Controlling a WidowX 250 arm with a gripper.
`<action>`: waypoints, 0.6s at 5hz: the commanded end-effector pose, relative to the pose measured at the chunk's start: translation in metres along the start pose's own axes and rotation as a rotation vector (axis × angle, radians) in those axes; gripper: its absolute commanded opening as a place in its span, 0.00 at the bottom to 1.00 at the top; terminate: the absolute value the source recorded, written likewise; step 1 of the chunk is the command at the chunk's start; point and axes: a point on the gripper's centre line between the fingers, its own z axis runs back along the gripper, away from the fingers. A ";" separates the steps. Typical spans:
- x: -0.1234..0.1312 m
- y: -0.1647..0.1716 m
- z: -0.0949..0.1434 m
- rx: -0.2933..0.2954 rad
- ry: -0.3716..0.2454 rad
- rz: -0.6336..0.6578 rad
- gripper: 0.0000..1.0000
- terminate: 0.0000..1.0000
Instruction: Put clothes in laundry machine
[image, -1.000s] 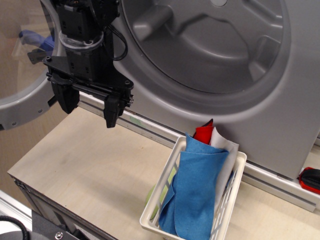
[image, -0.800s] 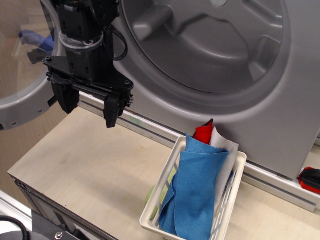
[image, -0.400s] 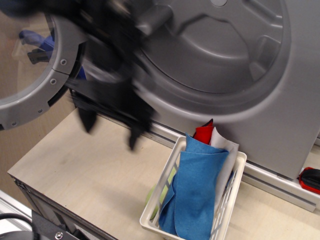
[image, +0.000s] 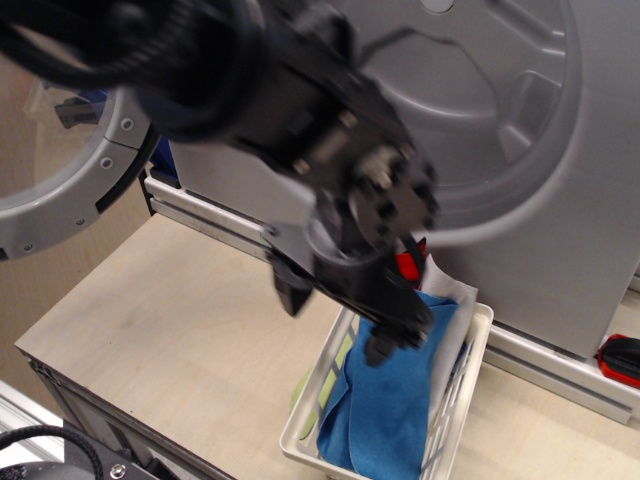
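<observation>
The clothes (image: 392, 412) lie in a white lattice basket (image: 303, 437) at the front right of the table: a big bright blue cloth, a white piece (image: 457, 300) and a small red piece (image: 408, 266) at the far end. My black gripper (image: 338, 320), blurred by motion, hangs open and empty over the basket's far left end. One fingertip (image: 290, 295) is just left of the basket, the other (image: 385, 345) is over the blue cloth. The grey laundry machine (image: 500, 200) stands behind with its drum open; its round door (image: 60, 215) is swung out to the left.
A red-and-black hard object (image: 620, 358) sits at the right edge by the machine's base. The wooden table (image: 170, 330) stretches left of the basket, with its front edge low in view. My arm covers much of the drum opening.
My gripper has swung fast from the left, near the door, to the right and down, and now hangs over the basket's far end. The clothes and basket have not moved.
</observation>
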 end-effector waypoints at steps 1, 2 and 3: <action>0.013 -0.022 -0.018 -0.068 -0.111 0.026 1.00 0.00; 0.019 -0.029 -0.023 -0.098 -0.078 0.069 1.00 0.00; 0.024 -0.034 -0.028 -0.094 -0.090 0.073 1.00 0.00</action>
